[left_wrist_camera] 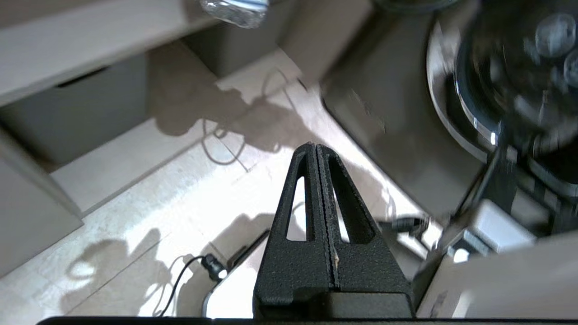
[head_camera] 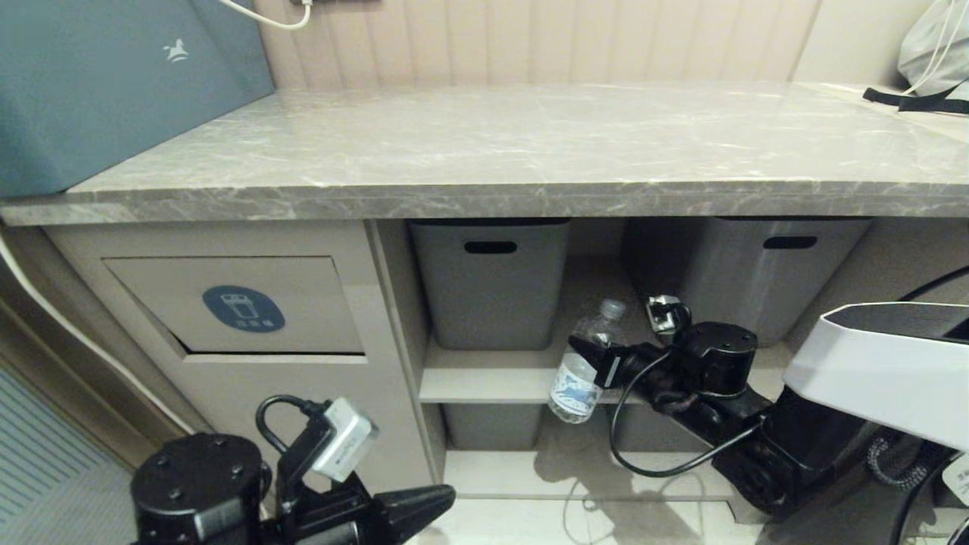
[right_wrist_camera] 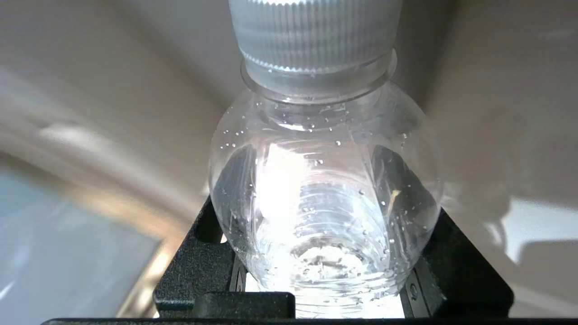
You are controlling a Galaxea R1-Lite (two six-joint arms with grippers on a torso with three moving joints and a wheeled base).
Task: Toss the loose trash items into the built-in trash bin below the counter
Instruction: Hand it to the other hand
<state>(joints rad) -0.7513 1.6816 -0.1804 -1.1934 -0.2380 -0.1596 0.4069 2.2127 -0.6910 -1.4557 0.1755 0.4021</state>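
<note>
A small clear plastic bottle (head_camera: 575,386) with a grey cap hangs tilted in front of the open shelf below the counter (head_camera: 492,144). My right gripper (head_camera: 584,350) is shut on its upper body. In the right wrist view the bottle (right_wrist_camera: 325,135) fills the space between the black fingers (right_wrist_camera: 198,266) of that gripper (right_wrist_camera: 316,189), cap toward the camera. The built-in trash bin flap (head_camera: 242,306) with its blue oval sticker is at the left and hangs closed. My left gripper (head_camera: 443,496) is low in front of that cabinet, shut and empty (left_wrist_camera: 316,148). The bottle's base (left_wrist_camera: 235,9) shows far ahead of it.
Two grey tubs (head_camera: 492,280) (head_camera: 772,265) with slot handles stand on the shelf, and another (head_camera: 492,425) below. A teal bag (head_camera: 98,83) sits on the counter's left end, and a grey bag with a black strap (head_camera: 931,68) on its right. Cables lie on the pale floor (left_wrist_camera: 135,212).
</note>
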